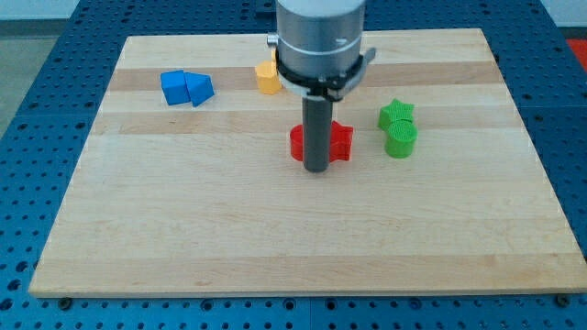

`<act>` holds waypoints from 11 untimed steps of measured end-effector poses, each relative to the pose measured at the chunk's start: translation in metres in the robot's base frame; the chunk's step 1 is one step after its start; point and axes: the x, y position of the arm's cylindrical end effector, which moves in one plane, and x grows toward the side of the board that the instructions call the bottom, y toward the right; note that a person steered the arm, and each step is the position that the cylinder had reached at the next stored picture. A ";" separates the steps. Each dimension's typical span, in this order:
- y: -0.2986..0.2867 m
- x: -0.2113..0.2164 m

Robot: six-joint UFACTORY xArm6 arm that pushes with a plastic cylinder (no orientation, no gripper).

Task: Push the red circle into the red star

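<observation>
The red circle (297,143) lies near the board's middle, partly hidden by my rod. The red star (340,140) lies right beside it on the view's right; the two look to be touching behind the rod. My tip (316,170) rests on the board just below the two red blocks, in front of the place where they meet.
A blue cube (173,87) and a blue triangle (200,89) sit together at the view's upper left. A yellow block (267,79) sits at the top, left of the arm. A green star (396,114) and a green cylinder (401,140) sit at the right. The wooden board (275,238) ends at all sides.
</observation>
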 end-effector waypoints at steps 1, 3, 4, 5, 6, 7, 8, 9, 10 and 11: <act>-0.001 -0.010; -0.074 0.046; -0.109 -0.013; -0.098 -0.033; -0.067 -0.039; -0.054 -0.059; -0.067 -0.069; -0.067 -0.060; -0.066 -0.043; -0.040 -0.043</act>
